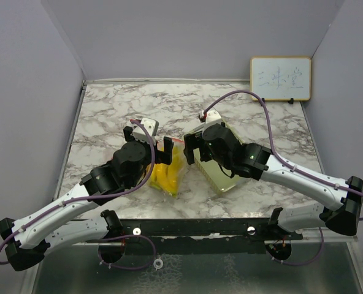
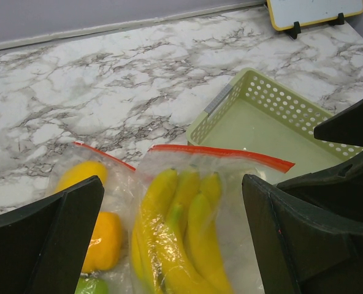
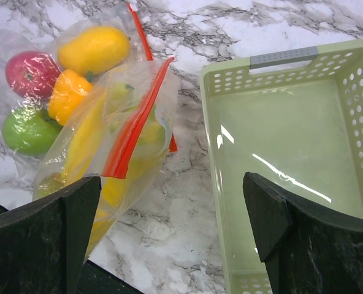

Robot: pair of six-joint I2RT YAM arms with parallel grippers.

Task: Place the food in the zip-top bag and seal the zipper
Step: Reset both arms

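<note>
Both arms angle inward over the marble table [image 1: 108,116]. The left gripper [image 2: 172,239] and right gripper [image 3: 175,242] are spread wide and hold nothing. The crinkly clear zip-top bag [image 3: 77,159] lies beside the pale green perforated tray [image 3: 279,61] and contains glossy yellow banana-shaped food [image 2: 187,226]. Its red-orange zipper strip [image 3: 135,119] is parted. Only the right wrist view shows the red piece [image 3: 31,73].

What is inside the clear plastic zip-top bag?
Yellow toy bananas. Anything beneath them is hidden.
</note>
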